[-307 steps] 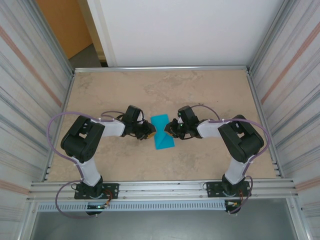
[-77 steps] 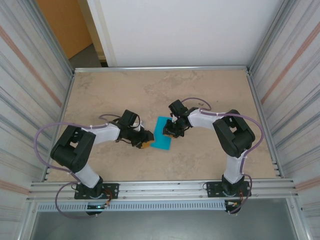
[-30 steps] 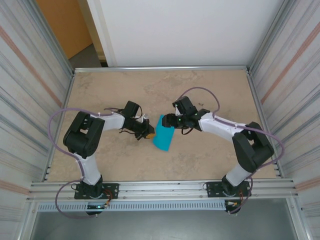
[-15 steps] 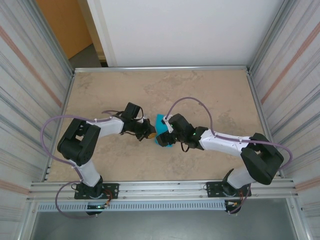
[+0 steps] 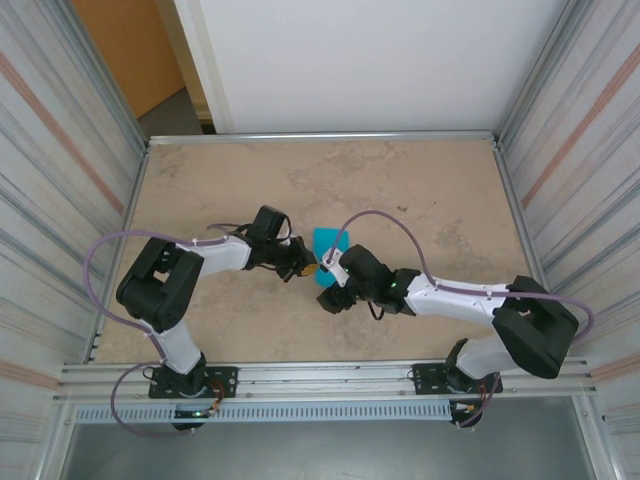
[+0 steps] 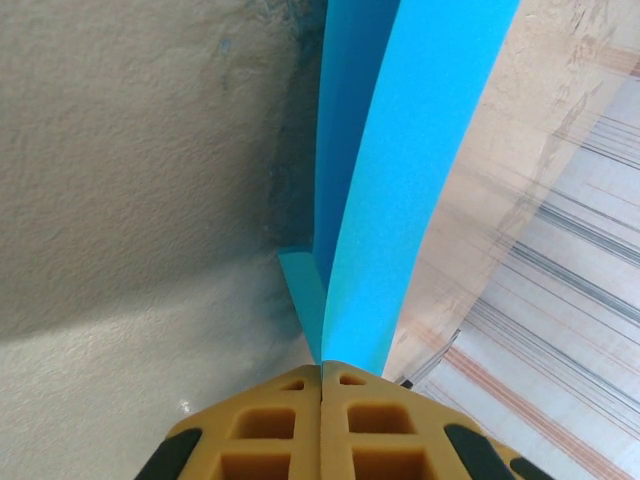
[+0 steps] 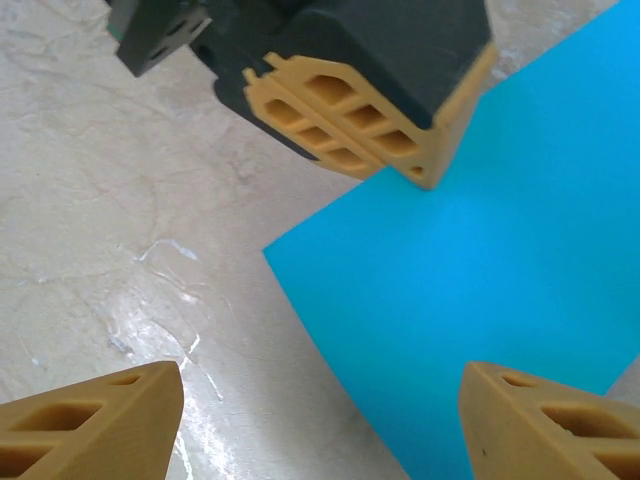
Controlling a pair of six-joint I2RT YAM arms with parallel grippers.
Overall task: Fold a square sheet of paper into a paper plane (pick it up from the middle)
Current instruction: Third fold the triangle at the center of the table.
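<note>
Paper is at the centre of the top external view: the turquoise sheet of paper (image 5: 330,243) sits near the middle of the beige worktop (image 5: 220,180), between the two arms. The left gripper (image 5: 307,268) reaches in from the left and meets the sheet's left edge. The right gripper (image 5: 332,296) sits just on the near side of the sheet, with part of that arm's wrist over the paper's lower portion. In the left wrist view, the left gripper (image 6: 322,400) has its yellow fingers (image 6: 270,440) pressed together, pinching the sheet of paper (image 6: 375,180) at its edge. The paper rises away from the fingertips in a curve, off the worktop (image 6: 120,150), and a second, smaller layer shows at its left side. In the right wrist view, the right gripper (image 7: 320,385) is spread wide and holds nothing, one finger (image 7: 95,410) above bare worktop (image 7: 120,200) and the other above the sheet of paper (image 7: 500,290). The left gripper (image 7: 425,175) is visible across from it, clamped on the sheet's far edge.
</note>
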